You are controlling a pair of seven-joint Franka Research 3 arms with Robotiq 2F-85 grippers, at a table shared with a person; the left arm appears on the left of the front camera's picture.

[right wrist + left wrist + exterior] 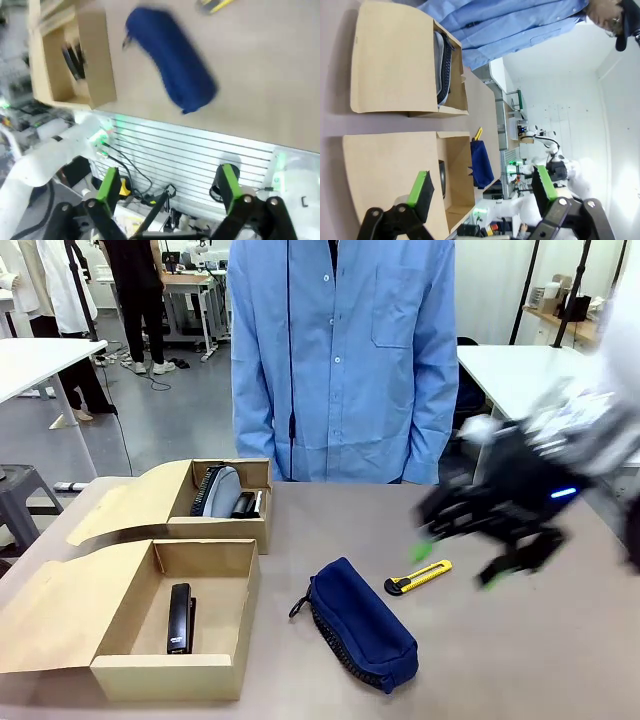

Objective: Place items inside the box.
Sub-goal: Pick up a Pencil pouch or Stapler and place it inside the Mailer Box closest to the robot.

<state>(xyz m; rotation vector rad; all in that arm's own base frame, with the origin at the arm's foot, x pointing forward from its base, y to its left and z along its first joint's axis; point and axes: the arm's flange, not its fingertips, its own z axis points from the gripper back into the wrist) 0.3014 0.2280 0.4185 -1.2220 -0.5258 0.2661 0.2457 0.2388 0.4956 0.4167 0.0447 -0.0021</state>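
Observation:
A navy blue pouch [360,625] lies on the table's middle, with a yellow-and-black utility knife [418,577] just to its right. An open cardboard box [205,680] at the near left holds a black stapler [180,617]. My right gripper [455,566], motion-blurred, hovers open just right of the knife and holds nothing. The right wrist view has that gripper [169,186] open, with the pouch [172,60], knife [215,5] and box [95,60] farther off. In the left wrist view my left gripper [482,187] is open beside the box [455,175], pouch [481,164] and knife [477,133].
A second open cardboard box [225,530] stands behind the first, holding a grey-and-black object [215,490] and other dark things. A person in a blue shirt [345,360] stands at the table's far edge. Bare table lies at the front right.

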